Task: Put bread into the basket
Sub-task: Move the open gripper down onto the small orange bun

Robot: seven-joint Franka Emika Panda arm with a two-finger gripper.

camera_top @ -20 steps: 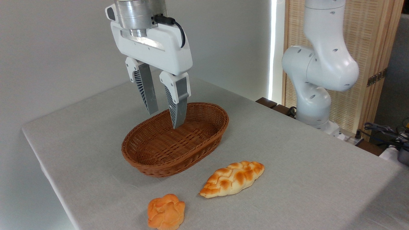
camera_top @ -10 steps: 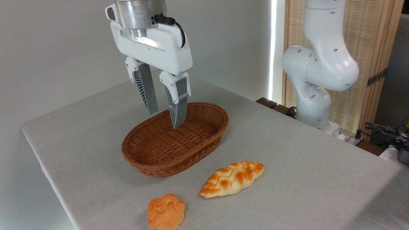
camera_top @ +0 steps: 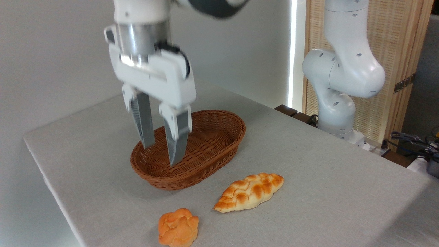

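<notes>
Bread [camera_top: 178,227] looks light, soft and knobbly; grip it across its lobed sides, gently. Your tool [camera_top: 161,155] is empty, fingers apart, over the basket [camera_top: 219,155].

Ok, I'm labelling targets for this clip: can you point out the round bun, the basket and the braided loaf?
round bun [camera_top: 178,227], fixed camera view, middle of its lobed top.
basket [camera_top: 192,175], fixed camera view, near outer wall.
braided loaf [camera_top: 249,191], fixed camera view, centre of its browned crust.
</notes>
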